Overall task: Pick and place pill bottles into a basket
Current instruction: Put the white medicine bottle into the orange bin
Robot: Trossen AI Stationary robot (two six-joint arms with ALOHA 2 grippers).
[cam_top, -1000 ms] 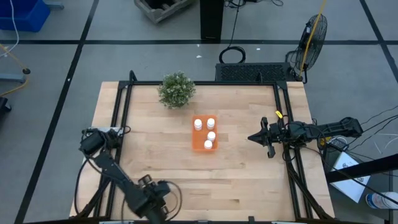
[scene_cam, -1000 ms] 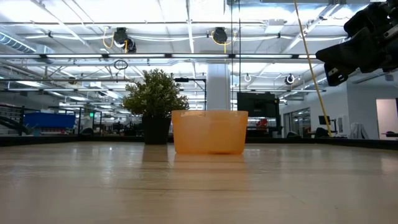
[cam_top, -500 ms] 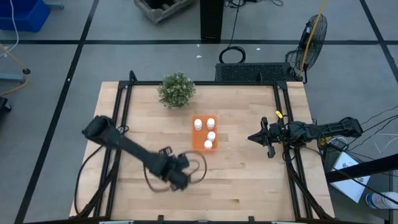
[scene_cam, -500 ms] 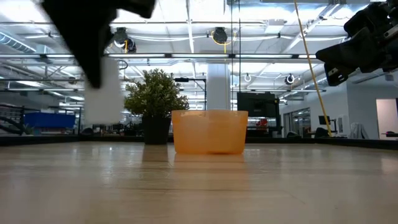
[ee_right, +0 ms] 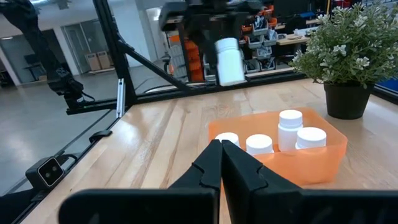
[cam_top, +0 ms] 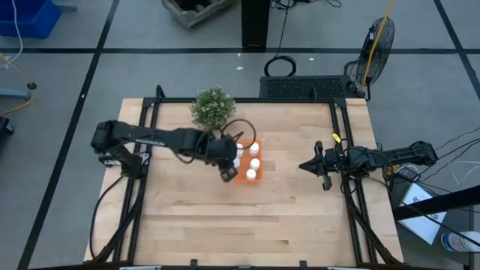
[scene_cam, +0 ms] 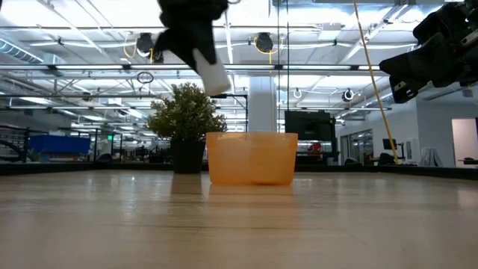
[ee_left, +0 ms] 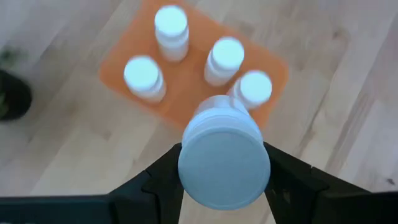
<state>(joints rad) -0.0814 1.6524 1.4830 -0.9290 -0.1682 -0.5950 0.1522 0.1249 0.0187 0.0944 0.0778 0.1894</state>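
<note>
Orange translucent plastic forms the small rectangular basket (cam_top: 247, 166), which sits near the middle of the pale wooden worktop (cam_top: 285, 217), closer to its far edge than its near one. Four small white cylindrical pill bottles with round white caps (ee_left: 171, 30) stand upright inside it. The fifth white pill bottle (ee_left: 222, 160) is clamped between the fingers of the left gripper (cam_top: 227, 169), which hangs in the air above the basket's left rim; in the low view the bottle (scene_cam: 212, 75) tilts well above the basket wall (scene_cam: 252, 158). The right gripper (cam_top: 306, 166) waits beside the worktop's right edge with its fingers pressed together on nothing. A bushy green potted plant (cam_top: 213, 107) stands near the far edge, just beyond the basket.

The bottle looks light, rigid and smooth, so it likely slips if squeezed too gently and may topple or bounce when let go from this height. Holding it across the body below the cap, as here, seems the soundest hold. The free space in the basket is small, so a low release into the open corner would suit.
</note>
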